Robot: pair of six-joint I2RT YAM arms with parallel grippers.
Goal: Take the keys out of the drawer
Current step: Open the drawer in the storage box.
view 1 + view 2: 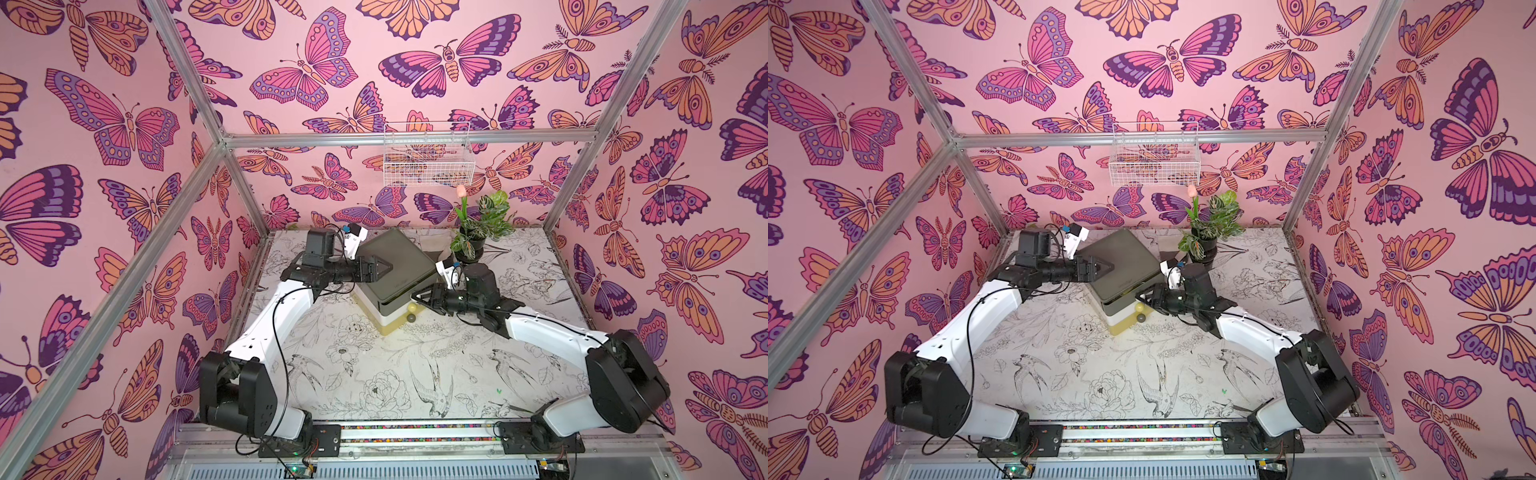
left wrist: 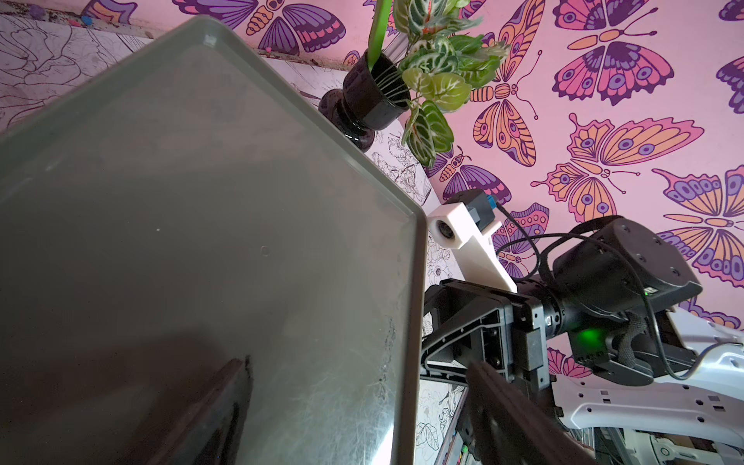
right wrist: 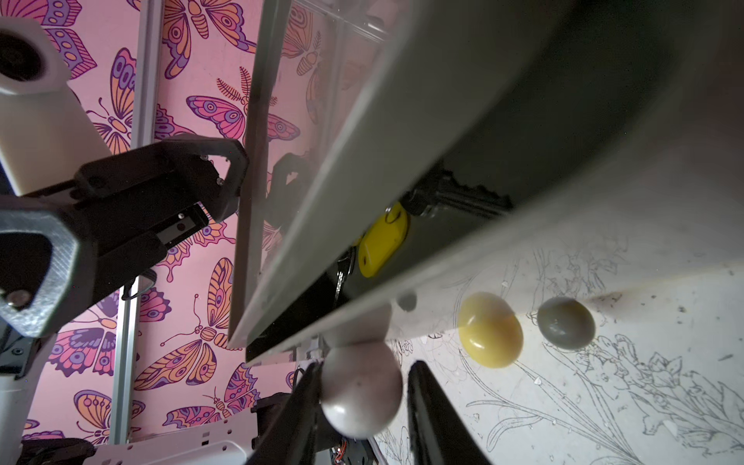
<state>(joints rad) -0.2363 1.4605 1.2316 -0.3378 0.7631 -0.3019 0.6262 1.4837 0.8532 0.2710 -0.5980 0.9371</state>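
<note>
A small stacked drawer unit (image 1: 395, 257) with a grey-green top stands at the back of the table. In the right wrist view its grey drawer (image 3: 402, 141) stands a little way out. Inside lie the keys, a yellow oblong tag (image 3: 382, 241) and a dark toothed key (image 3: 455, 197). My right gripper (image 3: 364, 402) is open around a white round knob (image 3: 362, 386). One finger touches the knob and the other stands a small gap off. My left gripper (image 1: 384, 266) hangs open over the unit's top (image 2: 201, 201), with nothing between its fingers.
A yellow knob (image 3: 489, 330) and a grey knob (image 3: 565, 322) stick out from the unit's lower fronts. A potted plant (image 1: 478, 232) stands just behind the right arm. A white wire basket (image 1: 428, 158) hangs on the back wall.
</note>
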